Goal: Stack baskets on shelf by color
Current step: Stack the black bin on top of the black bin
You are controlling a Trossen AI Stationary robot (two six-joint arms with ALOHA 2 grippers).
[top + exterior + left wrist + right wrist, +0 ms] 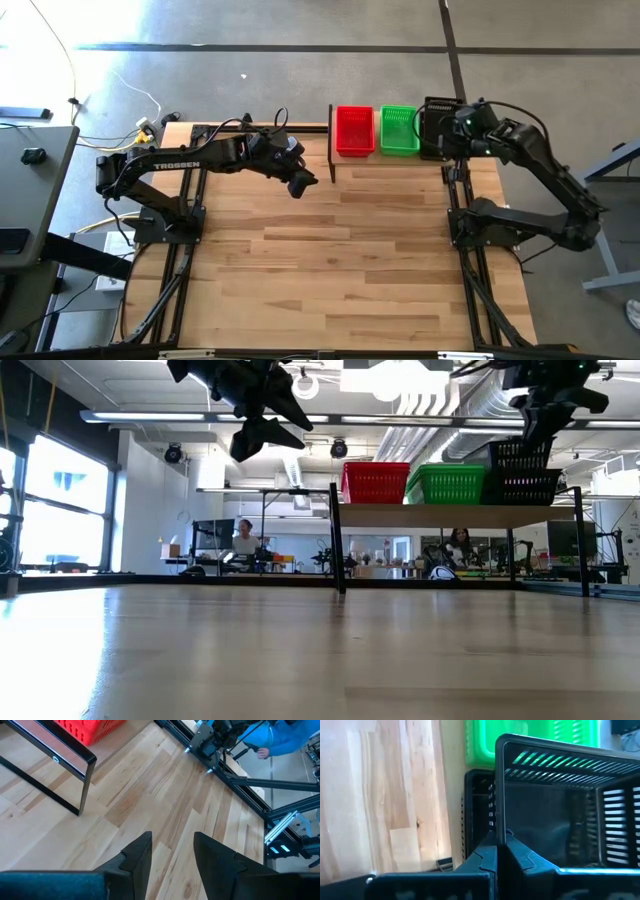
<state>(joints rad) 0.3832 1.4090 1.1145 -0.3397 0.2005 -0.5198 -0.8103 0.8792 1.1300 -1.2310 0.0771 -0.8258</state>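
Observation:
The shelf [395, 160] stands at the table's far edge and carries a red basket [355, 130], a green basket [399, 130] and a black basket [520, 488] in a row, red leftmost. My right gripper [500, 851] is shut on a second black basket [560, 805], just above the black one on the shelf [476, 815]. My left gripper [172, 852] hangs open over the table, left of the shelf's left end, with nothing between its fingers. My right gripper pinches one side wall of the black basket at its rim [498, 820], one finger inside the basket and one outside. The fingers slant down from above. The basket hangs tilted [522, 455] over the black basket on the shelf; whether the two touch, I cannot tell.
The shelf's dark posts [82, 785] stand on the table's far part. Bare wooden table top [330, 270] spreads toward the near edge. A person in a blue sleeve [282, 735] is beyond the table; other people sit in the room behind [243, 538].

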